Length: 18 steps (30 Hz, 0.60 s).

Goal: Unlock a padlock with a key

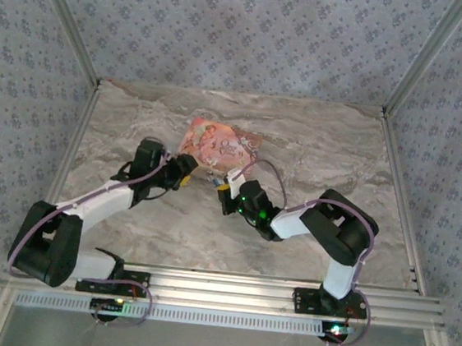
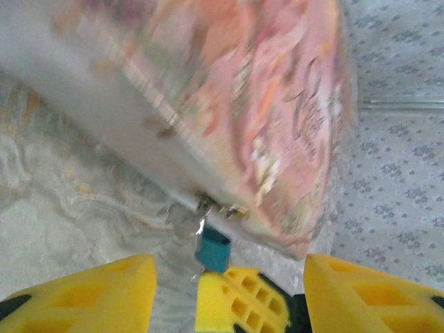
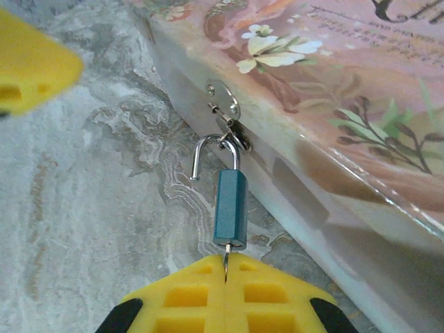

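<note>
Padlock, teal-bodied, hooks through the clasp on the pink printed box, its shackle sprung free on one side. Right gripper pinches the key seated in its base, holding it aligned. Left gripper stands spread alongside, holding nothing. I judge the unlocking done.

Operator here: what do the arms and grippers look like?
White link shells and black joint housings on left arm and right arm, a lilac cable looped along each. left gripper and right gripper have two yellow fingers with square recesses, on black mounts. A green light glows near the right wrist.
</note>
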Each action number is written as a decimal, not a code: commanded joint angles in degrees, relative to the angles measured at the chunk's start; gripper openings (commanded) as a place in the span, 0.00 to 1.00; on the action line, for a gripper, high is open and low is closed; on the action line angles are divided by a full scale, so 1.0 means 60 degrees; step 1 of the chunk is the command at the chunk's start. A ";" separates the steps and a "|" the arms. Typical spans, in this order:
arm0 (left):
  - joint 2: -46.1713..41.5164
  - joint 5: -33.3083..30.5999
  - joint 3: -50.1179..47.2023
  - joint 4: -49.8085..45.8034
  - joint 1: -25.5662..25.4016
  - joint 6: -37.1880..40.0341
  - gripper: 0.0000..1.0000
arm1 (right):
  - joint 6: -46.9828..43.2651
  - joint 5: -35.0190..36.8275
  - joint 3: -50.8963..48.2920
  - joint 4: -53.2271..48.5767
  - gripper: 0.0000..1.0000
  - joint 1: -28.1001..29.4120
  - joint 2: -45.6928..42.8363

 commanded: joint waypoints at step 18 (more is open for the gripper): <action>0.0349 -0.0320 0.2739 -0.1821 0.1041 0.3560 0.68 | 0.5204 -0.2133 -0.0406 0.1356 0.00 -0.0713 0.0603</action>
